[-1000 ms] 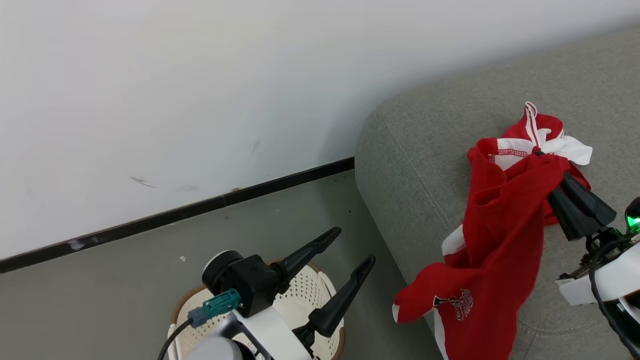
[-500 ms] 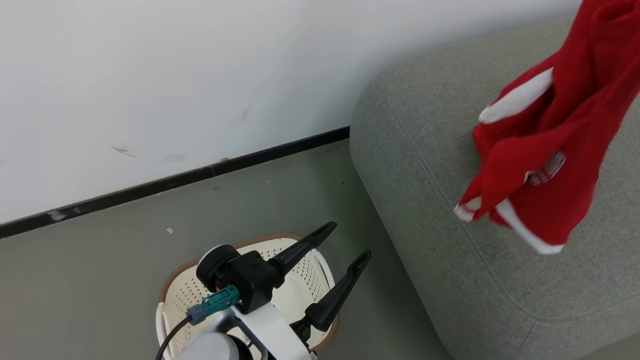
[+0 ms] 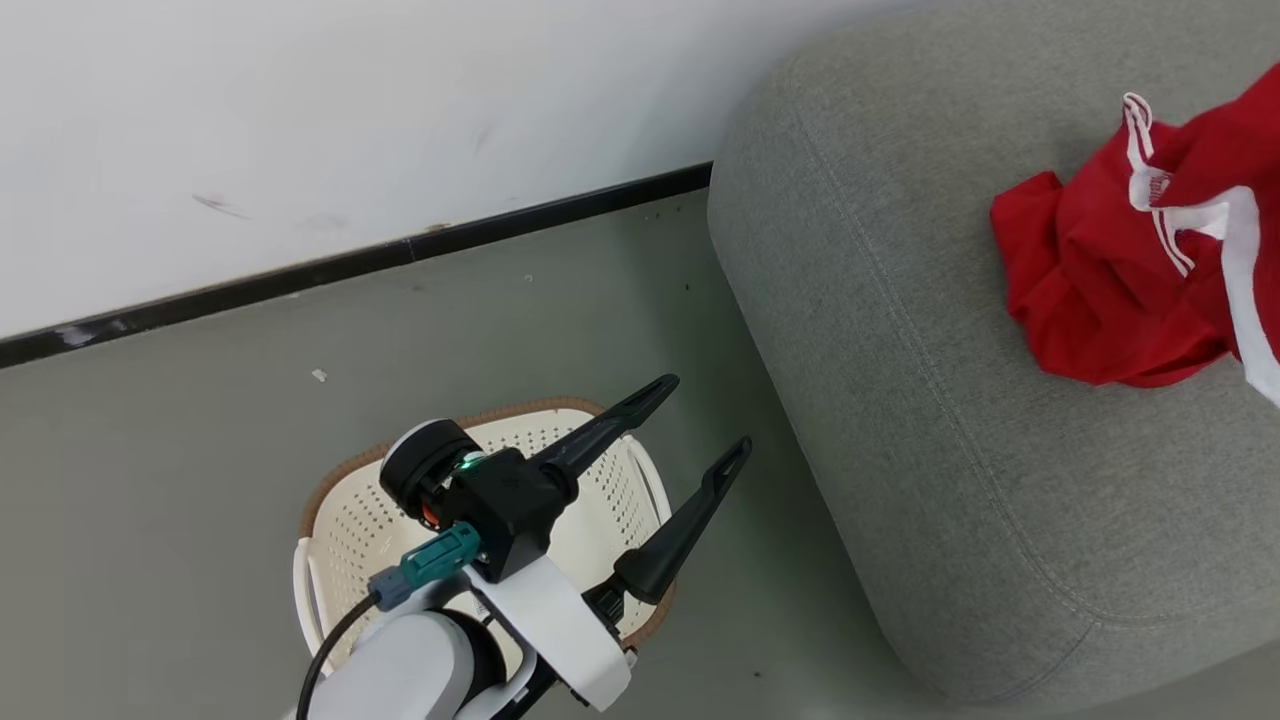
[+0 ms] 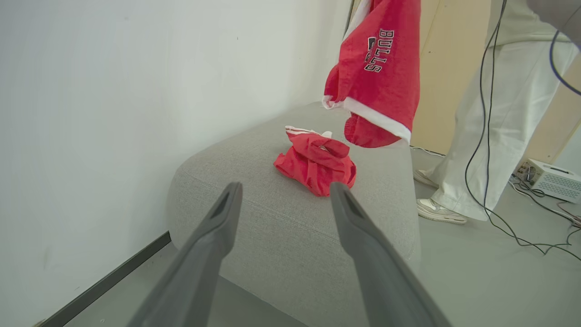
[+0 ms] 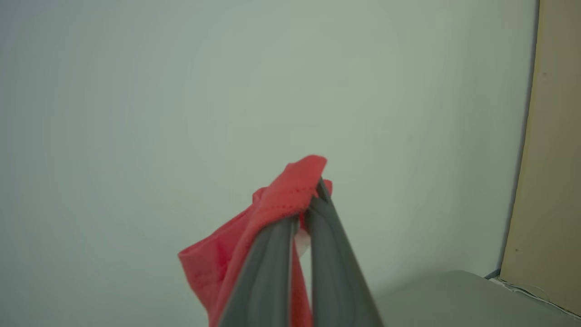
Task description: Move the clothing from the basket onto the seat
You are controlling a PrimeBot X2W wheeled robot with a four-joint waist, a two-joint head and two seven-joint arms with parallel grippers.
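Note:
One piece of red clothing lies crumpled on the grey seat. A second red garment with white trim and "BULLS" lettering hangs in the air above the seat. My right gripper is shut on a fold of this red fabric. In the head view the clothing sits on the seat at the right. My left gripper is open and holds nothing, above the cream-white basket on the floor. My left arm hides part of the basket's inside.
A white wall with a black skirting strip runs behind the basket and the seat. A person in white trousers stands beyond the seat's far end, with cables and a white box on the floor there.
My right gripper has lifted the red garment from the seat's front edge high above the seat and has left the head view. The head camera has shifted. The left gripper stays open over the basket.

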